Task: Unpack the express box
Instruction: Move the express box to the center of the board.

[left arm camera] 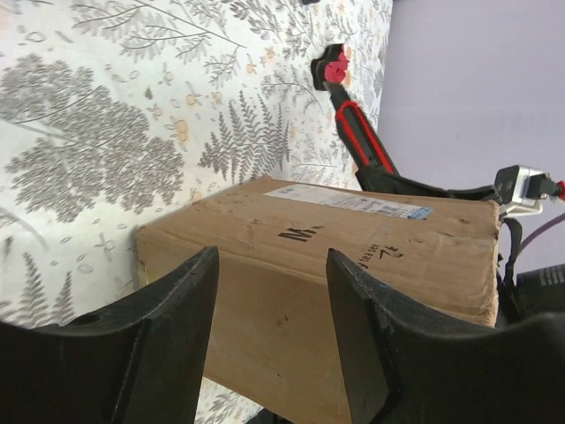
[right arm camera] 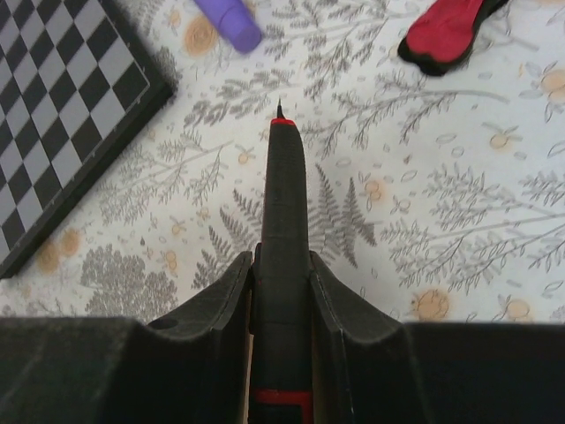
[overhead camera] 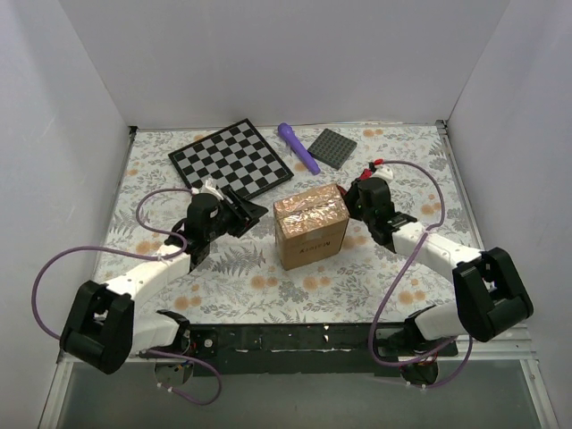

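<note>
The express box (overhead camera: 310, 225) is a brown carton with shiny tan tape across its closed top, standing mid-table. It fills the lower middle of the left wrist view (left arm camera: 353, 256), printed side showing. My left gripper (overhead camera: 248, 214) is open and empty, just left of the box, and its jaws (left arm camera: 269, 261) frame the box's near corner without touching it. My right gripper (overhead camera: 357, 189) is by the box's back right corner. It (right arm camera: 281, 265) is shut on a black cutter (right arm camera: 284, 194) with a red-ringed pointed tip that aims at the bare cloth.
A chessboard (overhead camera: 231, 158) lies at the back left, with a purple marker (overhead camera: 298, 147) and a dark grey square plate (overhead camera: 333, 147) behind the box. A red and black cap (right arm camera: 446, 31) lies on the cloth beyond the cutter tip. White walls enclose three sides.
</note>
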Tool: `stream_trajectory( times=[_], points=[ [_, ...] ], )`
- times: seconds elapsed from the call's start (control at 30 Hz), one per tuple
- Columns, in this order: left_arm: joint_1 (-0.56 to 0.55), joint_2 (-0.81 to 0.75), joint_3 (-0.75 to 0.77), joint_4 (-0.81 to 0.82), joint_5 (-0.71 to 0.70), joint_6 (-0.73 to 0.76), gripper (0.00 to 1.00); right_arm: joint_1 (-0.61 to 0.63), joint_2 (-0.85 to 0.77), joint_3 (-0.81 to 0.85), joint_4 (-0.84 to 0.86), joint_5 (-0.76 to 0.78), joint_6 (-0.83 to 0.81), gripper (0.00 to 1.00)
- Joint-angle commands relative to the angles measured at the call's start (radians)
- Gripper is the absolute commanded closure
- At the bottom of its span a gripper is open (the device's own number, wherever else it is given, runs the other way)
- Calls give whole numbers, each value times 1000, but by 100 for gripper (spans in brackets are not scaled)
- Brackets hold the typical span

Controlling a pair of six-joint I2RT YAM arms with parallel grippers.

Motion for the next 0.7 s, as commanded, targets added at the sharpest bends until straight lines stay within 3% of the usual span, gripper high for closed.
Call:
stream_trajectory(
  times=[0.0,0.23,0.47,0.67],
  points=[
    [27,-115,-23,-205,-53,62,48,104,-50,-36,-23,73,83,99],
    [39,-264,-78,-383,-78,72,47,128,-127,-56,-110,171,84,99],
    [38,-242,-155,-374,-38,47,52,135,-126,-50,-149,132,24,99],
    [39,-237,-147,-322,8,33,53,215,-126,-68,-149,131,40,99]
  ],
)
